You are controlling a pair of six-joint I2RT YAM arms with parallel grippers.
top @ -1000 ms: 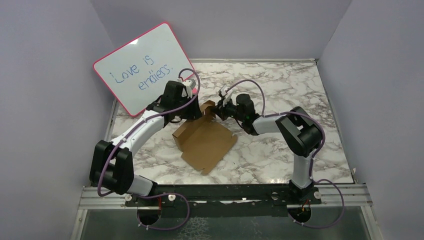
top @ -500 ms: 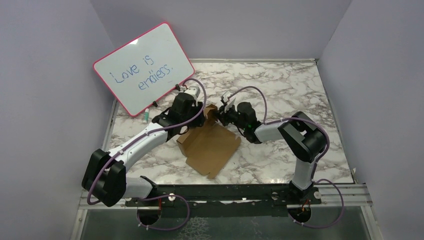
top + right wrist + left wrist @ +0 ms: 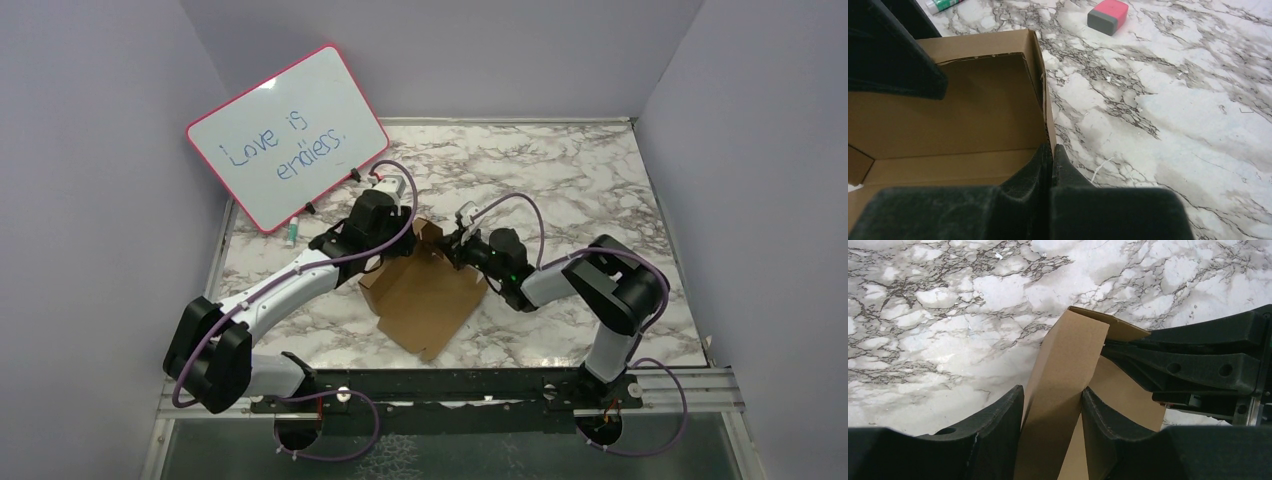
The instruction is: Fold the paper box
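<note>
The paper box (image 3: 428, 293) is a brown cardboard piece lying partly folded in the middle of the marble table (image 3: 560, 180), its far walls raised. My left gripper (image 3: 1053, 399) is shut on a folded-over upright wall (image 3: 1068, 355) at the box's far corner, with cardboard filling the gap between both fingers. My right gripper (image 3: 1052, 151) is shut on the thin edge of the adjoining side wall (image 3: 1044, 100), and the box's inside (image 3: 968, 107) lies to its left. From above, the left gripper (image 3: 412, 238) and the right gripper (image 3: 452, 247) meet close together at that corner.
A pink-rimmed whiteboard (image 3: 288, 135) leans at the back left. A green marker (image 3: 291, 232) lies below it. A red and grey eraser (image 3: 1107, 16) sits on the marble beyond the box. Purple walls close in the table on three sides.
Both grippers have moved toward the near right with the box's far corner held between them, and the box has slid that way. The grips have not changed.
</note>
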